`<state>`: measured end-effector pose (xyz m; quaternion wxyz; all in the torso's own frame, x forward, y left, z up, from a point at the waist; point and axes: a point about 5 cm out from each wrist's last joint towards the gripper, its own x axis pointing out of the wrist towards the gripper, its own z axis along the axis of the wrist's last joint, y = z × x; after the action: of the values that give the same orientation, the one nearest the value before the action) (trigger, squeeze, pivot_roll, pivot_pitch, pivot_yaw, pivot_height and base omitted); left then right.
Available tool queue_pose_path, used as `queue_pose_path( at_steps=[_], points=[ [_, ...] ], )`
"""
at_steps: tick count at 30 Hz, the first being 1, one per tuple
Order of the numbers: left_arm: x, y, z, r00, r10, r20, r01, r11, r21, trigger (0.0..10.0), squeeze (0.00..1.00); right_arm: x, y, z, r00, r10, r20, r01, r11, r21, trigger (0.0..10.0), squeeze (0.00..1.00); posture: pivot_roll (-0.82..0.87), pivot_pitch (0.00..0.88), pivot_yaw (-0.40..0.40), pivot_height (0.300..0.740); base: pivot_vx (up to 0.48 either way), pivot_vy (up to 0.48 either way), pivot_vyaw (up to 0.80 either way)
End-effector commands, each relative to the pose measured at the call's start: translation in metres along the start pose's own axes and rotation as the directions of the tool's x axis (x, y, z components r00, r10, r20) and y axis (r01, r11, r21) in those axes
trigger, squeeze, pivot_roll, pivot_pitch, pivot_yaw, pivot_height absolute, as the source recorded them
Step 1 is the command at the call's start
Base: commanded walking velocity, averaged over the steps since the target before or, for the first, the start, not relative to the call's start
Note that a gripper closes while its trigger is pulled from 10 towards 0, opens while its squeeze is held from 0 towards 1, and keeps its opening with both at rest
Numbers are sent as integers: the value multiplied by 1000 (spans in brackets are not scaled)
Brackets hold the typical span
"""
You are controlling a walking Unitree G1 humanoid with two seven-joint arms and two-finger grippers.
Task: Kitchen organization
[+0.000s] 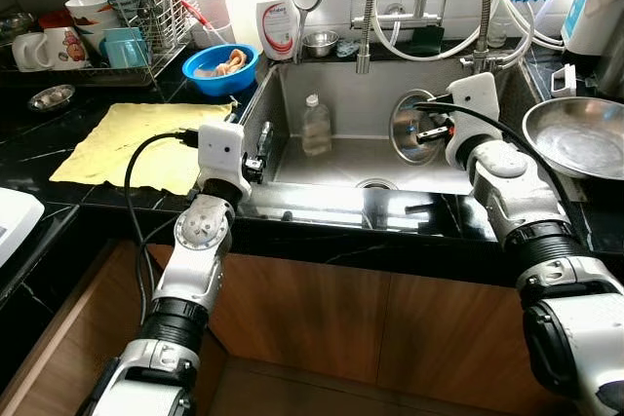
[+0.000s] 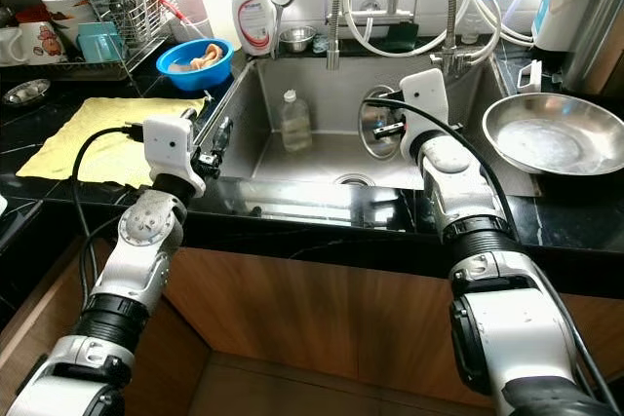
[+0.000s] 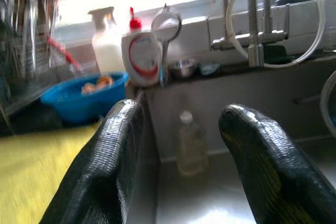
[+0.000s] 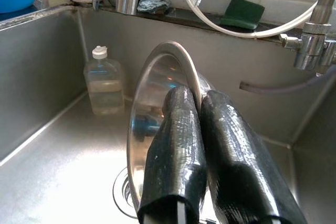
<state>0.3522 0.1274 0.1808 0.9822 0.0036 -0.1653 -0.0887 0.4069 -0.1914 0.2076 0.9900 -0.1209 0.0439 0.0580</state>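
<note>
The right hand [image 4: 202, 103] is clenched on the rim of a steel bowl [image 4: 157, 129], holding it on edge over the sink [image 1: 331, 168], with the drain directly beneath. To my eye the pinch is thin and on slick metal, so a jolt could let the bowl swivel or slip and clatter into the basin. To its left, near the sink's back left corner, a plastic bottle [image 1: 315, 126] stands upright and could be knocked over by a wide swing. Above the hand hang the tap hoses [image 1: 429, 41], which could catch the rim if it is lifted straight up. Out to the hand's right a large steel pan [image 1: 577, 138] sits on the table. The left hand [image 3: 178, 150] is released, fingers apart, at the sink's near left corner beside a yellow cloth [image 1: 141, 143], with a blue bowl [image 1: 220, 67] beyond.
</note>
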Motion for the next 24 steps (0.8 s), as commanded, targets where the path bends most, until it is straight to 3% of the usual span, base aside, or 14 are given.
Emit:
queue_pose_path(
  at_steps=[1, 8, 16, 24],
  points=[
    [-3, 9, 1, 999, 45, -4, -45, 999, -22, 10000, 0, 1, 6, 0, 1000, 22, 14, -22, 1000, -4, 10000, 0, -189, 0, 106, 740, 0, 0, 0],
    [-10, 8, -10, 995, 90, -47, -94, 990, -103, 10000, 0, -2, 9, -9, 999, 37, 35, -36, 999, -12, 10000, 0, -196, 0, 102, 740, 0, 0, 0],
    [-16, 5, -20, 992, 77, -96, -88, 989, -117, 10000, 0, -5, 7, -32, 999, -2, -35, 2, 1000, -21, 10000, 0, -191, 0, 100, 740, 0, 0, 0],
    [-21, 2, -26, 990, 65, -125, -79, 991, -112, 10000, 0, -6, 5, -36, 999, -27, -46, 25, 999, -27, 10000, 0, -183, 0, 91, 740, 0, 0, 0]
  ],
)
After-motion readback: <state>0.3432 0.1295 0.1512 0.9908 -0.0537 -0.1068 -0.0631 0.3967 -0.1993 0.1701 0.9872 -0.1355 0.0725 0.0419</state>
